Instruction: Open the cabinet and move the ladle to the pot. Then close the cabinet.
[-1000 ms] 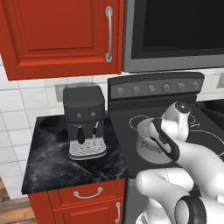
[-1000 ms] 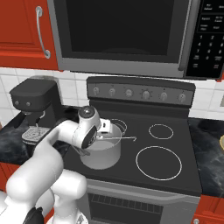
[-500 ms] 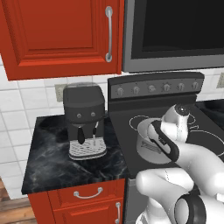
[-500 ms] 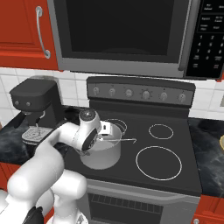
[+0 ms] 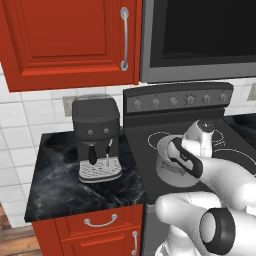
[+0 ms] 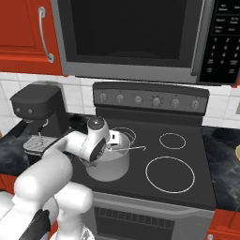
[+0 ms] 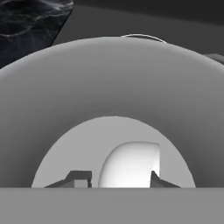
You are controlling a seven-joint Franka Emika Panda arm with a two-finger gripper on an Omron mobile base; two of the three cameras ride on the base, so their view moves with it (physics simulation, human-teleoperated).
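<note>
We found the claw (image 7: 116,180) up at the pot's (image 6: 108,161) mouth, its tips slightly apart either side of the pale ladle (image 7: 130,164), its handle leaning rightward over the rim.

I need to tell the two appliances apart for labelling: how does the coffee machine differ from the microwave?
The coffee machine stands on the black marble counter; the microwave is mounted high above the stove. The coffee machine is small, upright and boxy; the microwave is much wider. The microwave has a keypad at its right; the coffee machine has small round front buttons and a drip grate. Both are dark.
</note>
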